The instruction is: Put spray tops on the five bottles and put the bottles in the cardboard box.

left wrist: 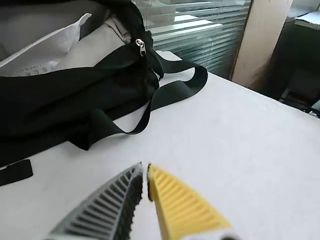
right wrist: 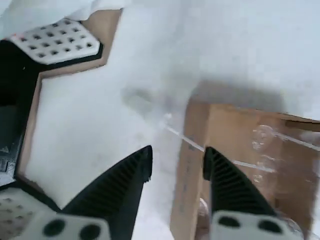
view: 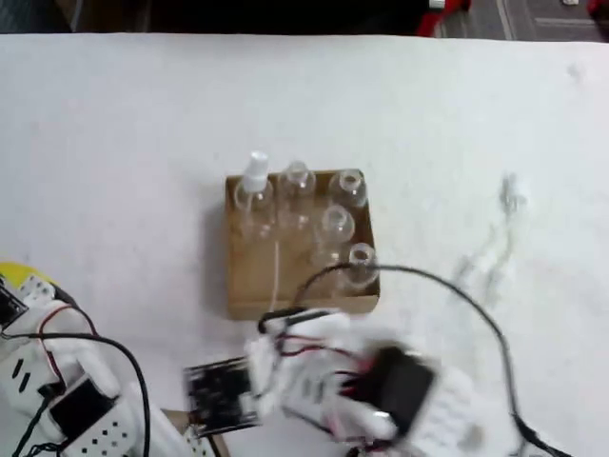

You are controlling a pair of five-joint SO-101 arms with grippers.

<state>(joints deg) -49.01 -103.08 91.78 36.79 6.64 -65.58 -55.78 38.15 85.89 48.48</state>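
The cardboard box (view: 249, 293) is sitting mid-table (view: 133, 133), and five clear bottles (view: 335, 227) are standing in it, bunched toward its far and right sides. The one at the far left corner is wearing a white spray top (view: 256, 169). I am hanging my right end effector (right wrist: 177, 162) just over the box's near wall, fingers spread around nothing. My left end effector (left wrist: 145, 175) is hovering pinched together, empty, near a black bag (left wrist: 75, 95). Open table is stretching beyond the box's far, left and right walls. Faint clear pieces (view: 511, 193) right of the box are proving hard to make out.
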